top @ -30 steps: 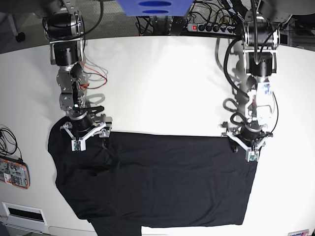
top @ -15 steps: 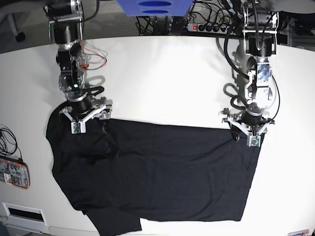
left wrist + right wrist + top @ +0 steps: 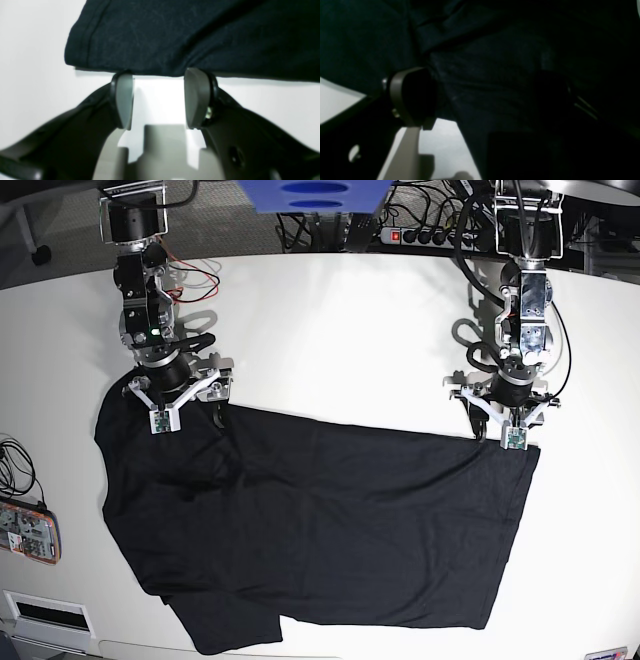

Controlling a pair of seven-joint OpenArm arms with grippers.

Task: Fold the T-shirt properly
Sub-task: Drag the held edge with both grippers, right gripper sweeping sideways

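Note:
The black T-shirt (image 3: 320,520) lies spread flat on the white table (image 3: 330,330), its far edge running between my two grippers. My left gripper (image 3: 497,428) sits at the shirt's far right corner. In the left wrist view its jaws (image 3: 160,75) stand apart with bare table between them, and the shirt's hemmed edge (image 3: 175,32) lies just past the fingertips. My right gripper (image 3: 188,404) is at the far left part of the shirt. In the dark right wrist view its jaws (image 3: 482,95) stand wide apart with shirt fabric (image 3: 495,62) lying between the fingers.
An orange device (image 3: 25,532) and a white box (image 3: 45,615) sit at the table's left edge. A power strip (image 3: 430,235) and cables lie behind the table, red wires (image 3: 195,285) by the right arm. The shirt's near hem lies a little short of the table's front edge.
Both grippers have moved toward the far side of the table, and the shirt's far edge has slid that way with them. The shirt's near hem has drawn back from the front edge.

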